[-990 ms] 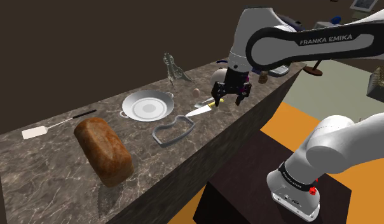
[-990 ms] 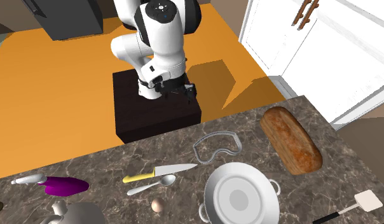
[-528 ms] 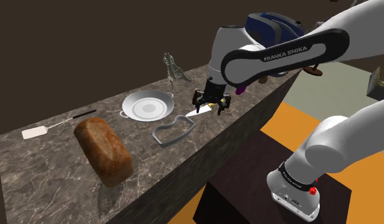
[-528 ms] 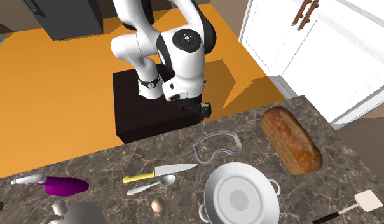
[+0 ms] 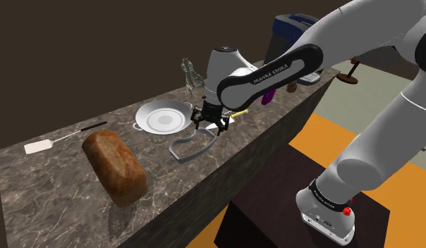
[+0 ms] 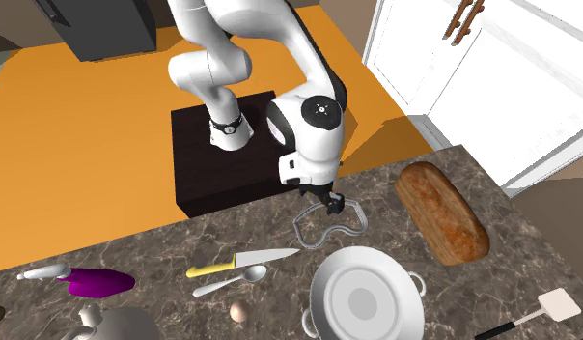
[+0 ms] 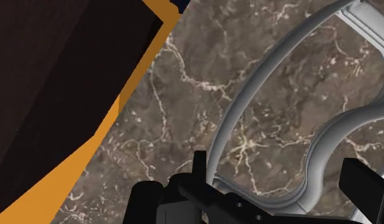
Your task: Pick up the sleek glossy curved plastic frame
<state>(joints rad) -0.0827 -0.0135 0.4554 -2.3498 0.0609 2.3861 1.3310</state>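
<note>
The grey glossy curved frame (image 5: 182, 153), shaped like a goggle rim, lies flat on the dark marble counter (image 5: 49, 184) near its front edge. It lies between the white pan and that edge in the second exterior view (image 6: 361, 222). My black gripper (image 5: 208, 125) hangs low over the end of the frame nearest the knife, pointing down (image 6: 330, 205). In the wrist view the gripper (image 7: 280, 175) is open, its fingers (image 7: 200, 162) standing apart on either side of one lobe of the frame (image 7: 246, 97). I cannot tell whether they touch the rim.
A brown bread loaf (image 5: 114, 165) lies beyond the frame along the counter. A white two-handled pan (image 5: 162, 117) sits behind it. A yellow-handled knife (image 6: 241, 261), a spoon (image 6: 230, 282), an egg (image 6: 238, 311) and a purple object (image 6: 98, 282) lie farther along. The dark stand (image 6: 198, 169) is below the counter edge.
The arm has swung to the shoulder view's left, from above the knife to over the frame, and the gripper has come down close to it. The frame has not moved.
</note>
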